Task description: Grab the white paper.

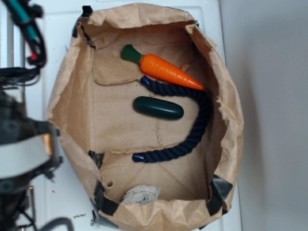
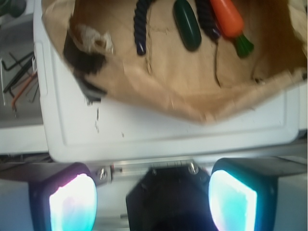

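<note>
The white paper (image 1: 140, 194) is a small crumpled off-white wad lying inside the brown paper bag (image 1: 72, 101), against its near wall. In the wrist view the white paper (image 2: 94, 37) shows at the upper left, beside a dark taped corner. My gripper (image 2: 153, 185) is open and empty, its two fingers with glowing pads (image 2: 72, 202) wide apart. It hangs outside the bag, beyond the white surface's edge, well apart from the paper. In the exterior view only my blurred arm (image 1: 24, 154) shows, at the left edge.
Inside the bag lie an orange toy carrot (image 1: 166, 70), a dark green oval toy (image 1: 158, 108) and a curved navy rope (image 1: 195, 130). The bag's crumpled walls stand up all around. Hex keys (image 2: 19, 77) lie off the white surface's edge.
</note>
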